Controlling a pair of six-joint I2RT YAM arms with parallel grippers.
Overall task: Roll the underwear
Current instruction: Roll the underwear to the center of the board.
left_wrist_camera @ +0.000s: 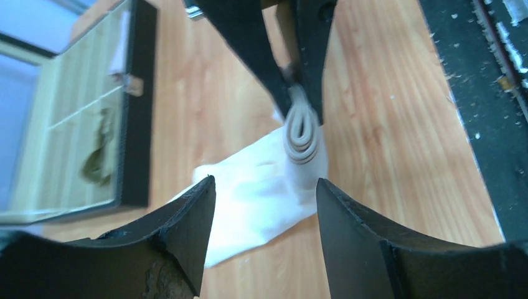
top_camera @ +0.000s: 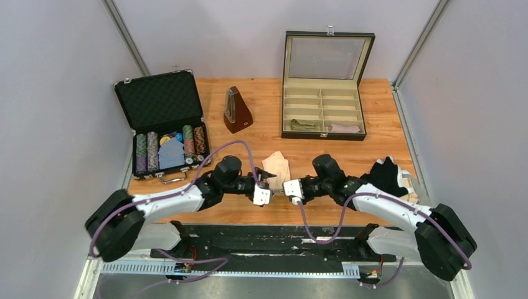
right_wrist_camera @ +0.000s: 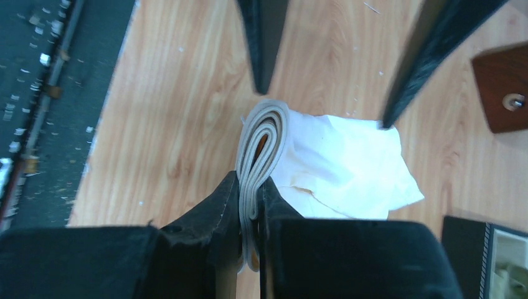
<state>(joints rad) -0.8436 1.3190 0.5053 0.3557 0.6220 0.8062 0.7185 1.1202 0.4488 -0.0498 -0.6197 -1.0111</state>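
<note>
Right wrist view first: the right gripper (right_wrist_camera: pixel 250 187) pinches the rolled end of the cream-beige underwear (right_wrist_camera: pixel 336 156), and the coiled layers are squeezed flat between its fingers. The unrolled part lies spread on the wooden table (top_camera: pixel 373 124), near the front edge between the two arms. Facing it, the left gripper (left_wrist_camera: pixel 266 187) has its fingers spread wide, the cloth showing between them. Black underwear (top_camera: pixel 386 174) sits heaped beside the right arm.
</note>
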